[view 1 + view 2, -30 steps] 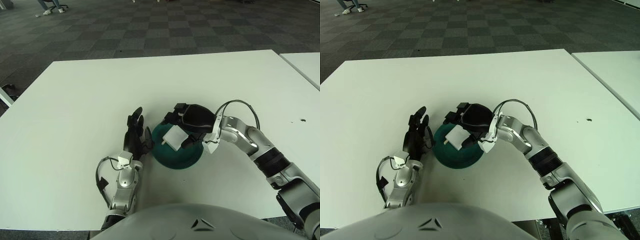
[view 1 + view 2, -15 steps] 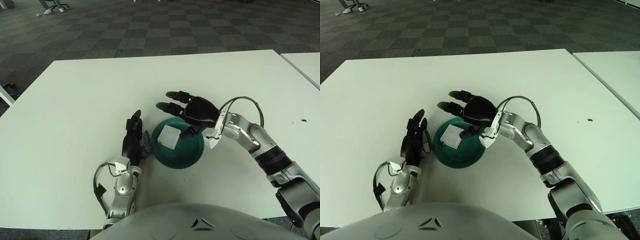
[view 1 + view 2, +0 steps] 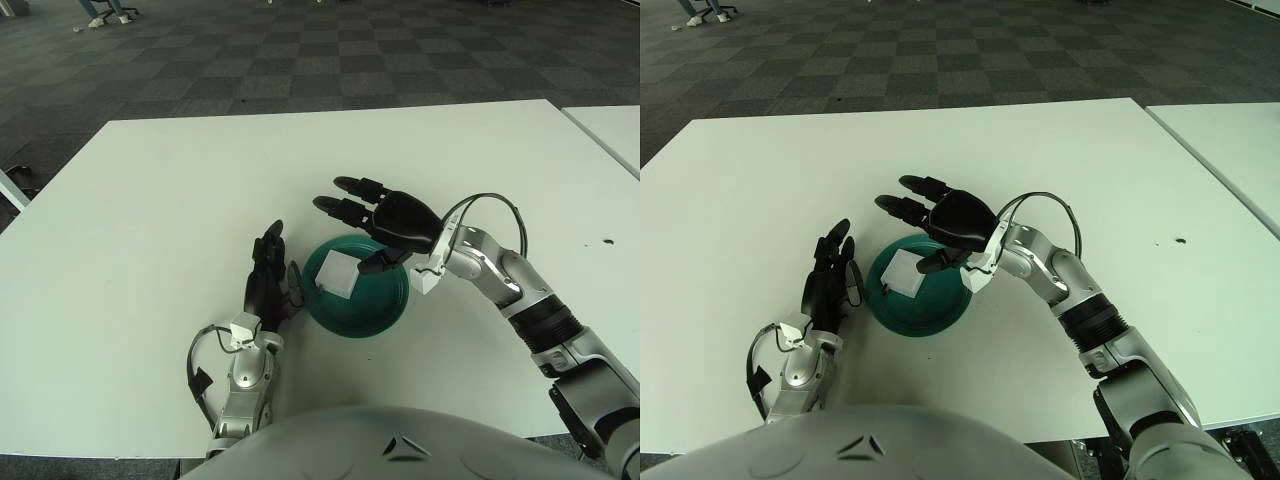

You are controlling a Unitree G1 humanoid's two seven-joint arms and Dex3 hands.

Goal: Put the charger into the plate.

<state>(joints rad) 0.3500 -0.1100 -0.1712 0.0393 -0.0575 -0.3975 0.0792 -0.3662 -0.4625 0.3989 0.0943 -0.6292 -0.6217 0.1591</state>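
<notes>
A white square charger (image 3: 338, 274) lies inside the dark green plate (image 3: 385, 310) near the table's front middle. My right hand (image 3: 375, 220) hovers just above the plate's far side, fingers spread open and holding nothing. My left hand (image 3: 268, 281) hovers low over the table right beside the plate's left rim, fingers straight and open. The charger also shows in the right eye view (image 3: 903, 272).
The white table (image 3: 180, 200) stretches wide to the left and behind the plate. A second white table (image 3: 612, 130) stands at the right with a narrow gap between. A small dark speck (image 3: 606, 241) lies at the right. Carpeted floor lies beyond the far edge.
My right hand opened and let go of the charger, which now lies in the plate. The hand then lifted slightly up and back. My left hand barely moved.
</notes>
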